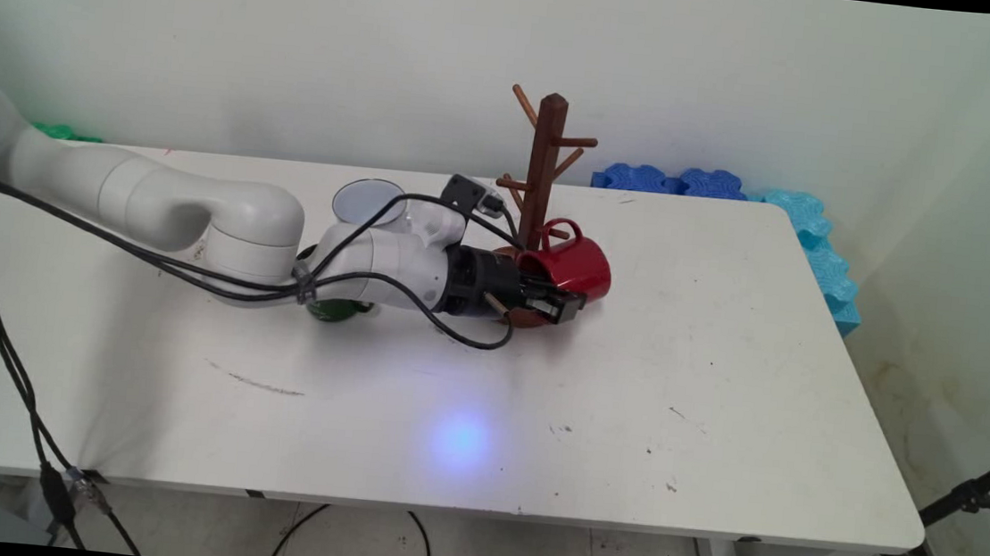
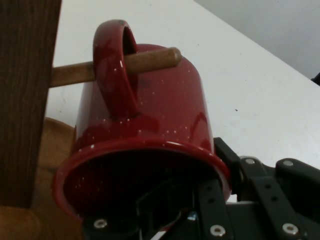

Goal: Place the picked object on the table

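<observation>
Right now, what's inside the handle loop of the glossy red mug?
A wooden peg of the brown mug tree passes through the glossy red mug's handle loop. One finger of the gripper reaches into the mug's mouth; its tip is hidden.

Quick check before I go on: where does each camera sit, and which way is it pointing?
Main view: fixed above the table's near side, looking down across it toward the wall; white arm enters from the left.
Hand view: on the hand, looking along the gripper into the red mug's mouth; black linkage shows at the bottom.
Shared: red mug, wooden mug tree, gripper.
</observation>
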`<state>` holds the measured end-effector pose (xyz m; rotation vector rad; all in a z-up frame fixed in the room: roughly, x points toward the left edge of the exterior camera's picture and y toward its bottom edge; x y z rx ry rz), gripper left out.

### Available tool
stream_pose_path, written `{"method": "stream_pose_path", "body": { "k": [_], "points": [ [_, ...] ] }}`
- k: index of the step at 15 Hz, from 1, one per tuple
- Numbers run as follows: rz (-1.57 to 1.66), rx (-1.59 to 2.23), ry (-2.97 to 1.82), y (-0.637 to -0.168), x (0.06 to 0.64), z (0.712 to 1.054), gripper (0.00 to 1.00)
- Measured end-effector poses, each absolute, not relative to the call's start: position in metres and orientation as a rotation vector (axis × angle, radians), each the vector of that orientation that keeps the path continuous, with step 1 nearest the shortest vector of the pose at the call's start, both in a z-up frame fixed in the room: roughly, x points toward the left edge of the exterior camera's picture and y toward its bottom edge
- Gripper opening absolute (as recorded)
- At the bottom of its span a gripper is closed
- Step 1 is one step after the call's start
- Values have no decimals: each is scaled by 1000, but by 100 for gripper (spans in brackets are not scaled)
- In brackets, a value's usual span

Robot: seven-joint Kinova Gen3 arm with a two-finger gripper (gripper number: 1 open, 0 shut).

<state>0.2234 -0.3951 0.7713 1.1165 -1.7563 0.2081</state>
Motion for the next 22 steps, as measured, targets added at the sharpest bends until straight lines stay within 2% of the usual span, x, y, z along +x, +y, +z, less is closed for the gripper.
{"method": "stream_pose_path", "body": {
  "k": [15, 22],
  "points": [
    [132, 1064, -1719, -364, 218, 819, 0],
    [84, 1038, -1721, -348, 234, 846, 0]
  ]
}}
